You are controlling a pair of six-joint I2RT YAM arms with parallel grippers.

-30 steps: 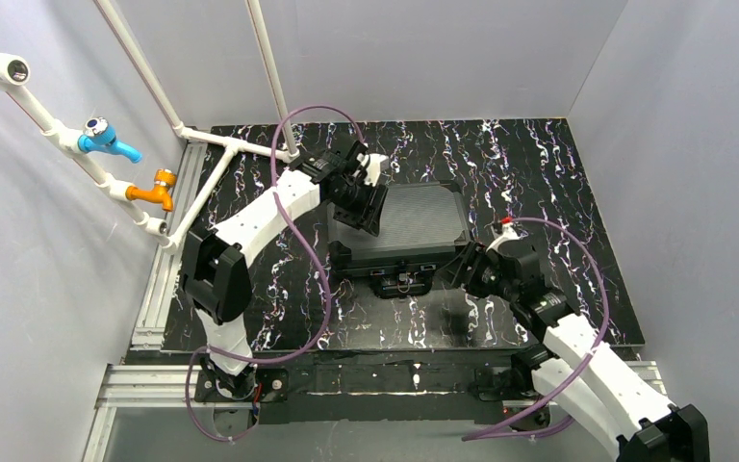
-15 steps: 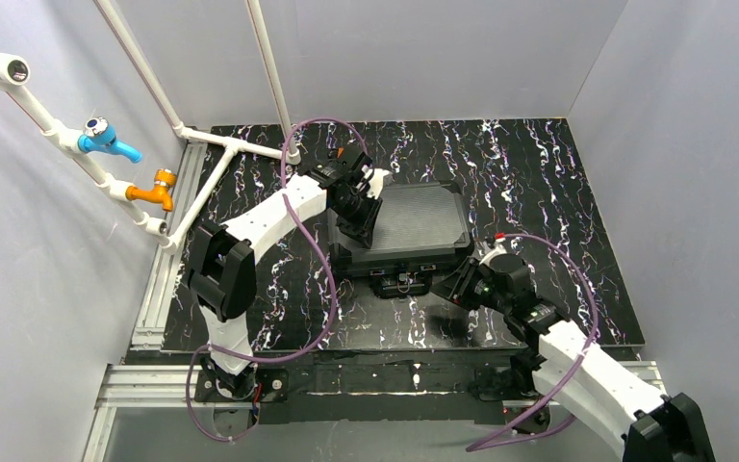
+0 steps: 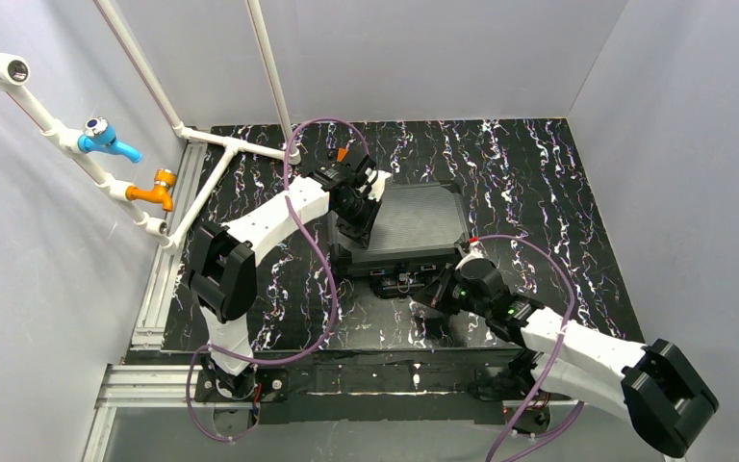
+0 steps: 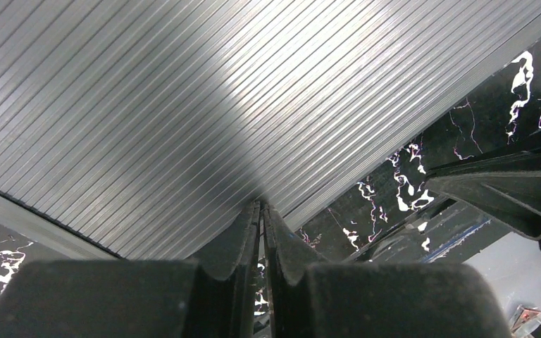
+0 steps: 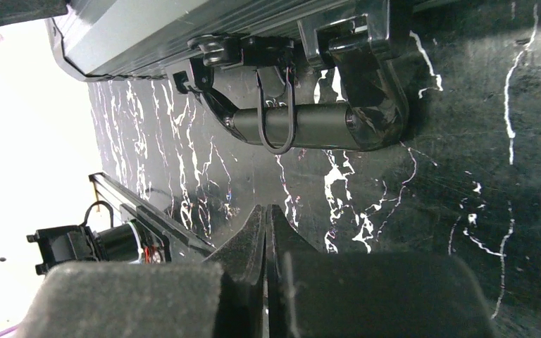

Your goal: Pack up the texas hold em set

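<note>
The texas hold em set shows as a black hard case (image 3: 414,223), lying shut in the middle of the table. Its ribbed lid (image 4: 183,105) fills the left wrist view. My left gripper (image 3: 359,218) is shut and holds nothing. Its tips (image 4: 261,205) are close against the lid near the left edge. The case's handle (image 5: 303,125) lies flat on the table at the front, under the latches. My right gripper (image 5: 265,208) is shut and empty, hovering just in front of that handle (image 3: 402,283). The case's contents are hidden.
The table top (image 3: 539,183) is black with white marbling. White pipes with a blue valve (image 3: 106,137) and an orange valve (image 3: 154,188) run along the left wall. Aluminium rails (image 3: 159,279) border the left and near edges. Grey walls enclose the space.
Both grippers have closed. My right arm swung left and low, from the case's right front corner to the front of its handle. My left gripper shifted slightly down onto the lid's left edge.
</note>
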